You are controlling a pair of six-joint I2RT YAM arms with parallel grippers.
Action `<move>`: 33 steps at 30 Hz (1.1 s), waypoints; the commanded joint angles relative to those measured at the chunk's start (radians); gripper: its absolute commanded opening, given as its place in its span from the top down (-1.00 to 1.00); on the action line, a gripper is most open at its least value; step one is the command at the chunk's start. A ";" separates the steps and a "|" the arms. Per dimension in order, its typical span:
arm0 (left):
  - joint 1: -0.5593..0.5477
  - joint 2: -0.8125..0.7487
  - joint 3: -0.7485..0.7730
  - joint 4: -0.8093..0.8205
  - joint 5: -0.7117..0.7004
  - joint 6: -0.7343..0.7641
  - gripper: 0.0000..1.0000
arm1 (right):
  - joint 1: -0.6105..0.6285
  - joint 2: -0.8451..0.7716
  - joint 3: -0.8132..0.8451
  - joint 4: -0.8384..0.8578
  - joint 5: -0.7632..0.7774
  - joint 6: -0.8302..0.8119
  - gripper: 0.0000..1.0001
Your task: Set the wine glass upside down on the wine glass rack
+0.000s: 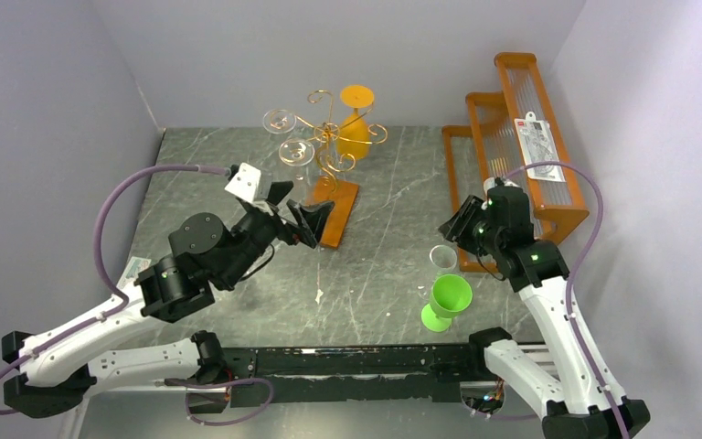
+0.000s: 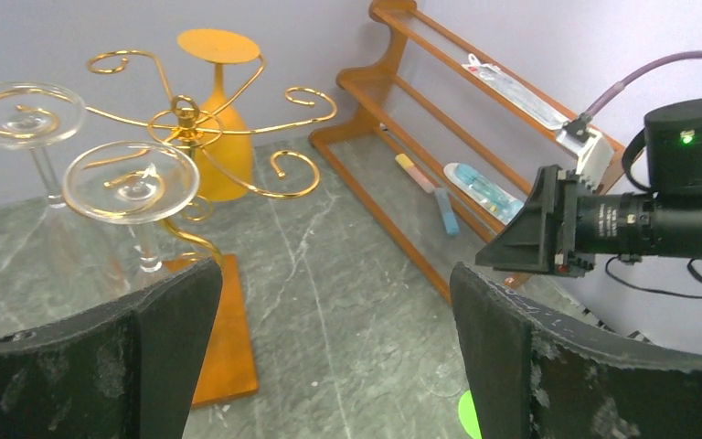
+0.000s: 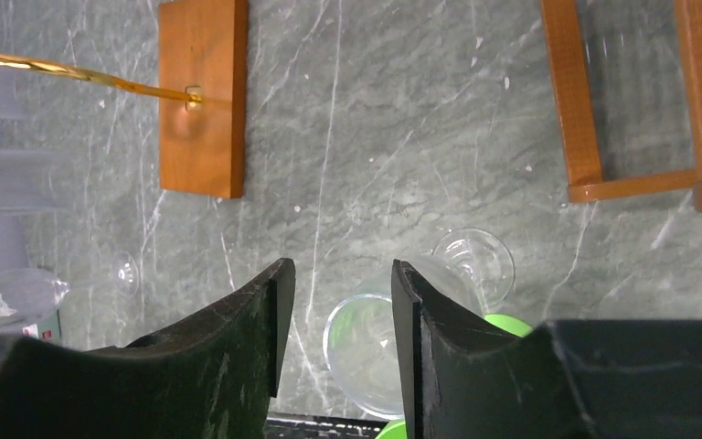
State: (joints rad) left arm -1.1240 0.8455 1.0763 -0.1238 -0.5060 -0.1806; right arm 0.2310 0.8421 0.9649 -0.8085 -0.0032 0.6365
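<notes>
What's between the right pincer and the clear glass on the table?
Nothing visible. The right pincer hangs over the clear glass, whose rim shows partly in the gap between its fingers. The green glass stands close beside it, not in between.

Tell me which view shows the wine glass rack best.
Left wrist view: the wine glass rack sits close, its scroll arms and hung glasses plain to see. Top view shows it whole but small. Right wrist view catches only its wooden base and part of the post.
</notes>
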 commanded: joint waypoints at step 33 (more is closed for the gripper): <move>-0.004 -0.052 -0.117 0.092 -0.156 -0.058 -0.98 | 0.574 0.089 0.072 -0.100 0.371 0.323 0.14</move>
State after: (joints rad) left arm -1.1240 0.8162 0.9691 -0.0154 -0.6205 -0.2237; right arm 0.7971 0.9600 0.9619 -0.8955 0.2623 0.9455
